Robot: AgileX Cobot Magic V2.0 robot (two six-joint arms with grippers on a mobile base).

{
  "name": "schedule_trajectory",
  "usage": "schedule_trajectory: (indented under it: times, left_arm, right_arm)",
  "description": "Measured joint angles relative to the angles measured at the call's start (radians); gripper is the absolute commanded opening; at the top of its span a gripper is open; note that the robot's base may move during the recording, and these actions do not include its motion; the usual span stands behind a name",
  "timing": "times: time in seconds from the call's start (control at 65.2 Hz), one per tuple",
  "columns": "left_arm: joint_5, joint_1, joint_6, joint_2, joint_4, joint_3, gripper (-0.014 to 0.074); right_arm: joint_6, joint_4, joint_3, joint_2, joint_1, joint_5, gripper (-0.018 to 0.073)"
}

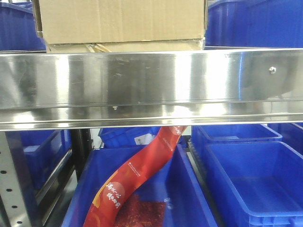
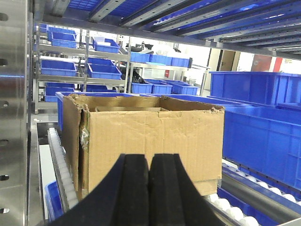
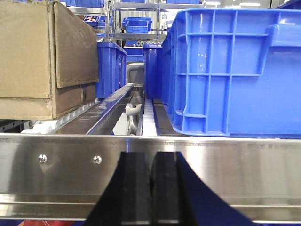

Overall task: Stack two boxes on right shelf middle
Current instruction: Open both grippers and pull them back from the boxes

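The taller brown box (image 1: 123, 21) sits on top of the flat thin box (image 1: 142, 47), both on the steel shelf (image 1: 151, 85) behind its shiny front lip. In the left wrist view the taller box (image 2: 150, 132) stands straight ahead on white rollers, with an edge of the thin box (image 2: 210, 187) showing beneath it. My left gripper (image 2: 149, 158) is shut and empty, just short of the box's face. My right gripper (image 3: 151, 156) is shut and empty in front of the shelf lip (image 3: 225, 165). The stacked boxes (image 3: 33, 56) stand up and to its left.
A large blue bin (image 3: 235, 70) stands on the shelf right of the boxes, with a roller lane (image 3: 148, 117) between them. More blue bins (image 2: 263, 136) flank the box. Below the shelf, blue bins (image 1: 255, 184) hold a red packet strip (image 1: 142, 175). A perforated upright (image 1: 14, 189) stands at lower left.
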Motion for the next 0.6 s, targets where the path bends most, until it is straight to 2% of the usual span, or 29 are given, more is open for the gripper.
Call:
schedule_trajectory:
  times: [0.276,0.368,0.598]
  left_arm:
    - [-0.008,0.007,0.000,-0.035,0.004,0.048,-0.0111]
    - [-0.016,0.044,0.001,-0.108,0.007,0.159,-0.0111]
    - [-0.023,0.183,0.005,-0.306,0.031,0.438,-0.0111]
  right_arm:
    - [0.000,0.000,0.000,0.000,0.000,0.000,-0.0162]
    - [0.001,0.000,0.000,0.000,0.000,0.000,-0.0162]
    - [0.001,0.000,0.000,0.000,0.000,0.000,-0.0162]
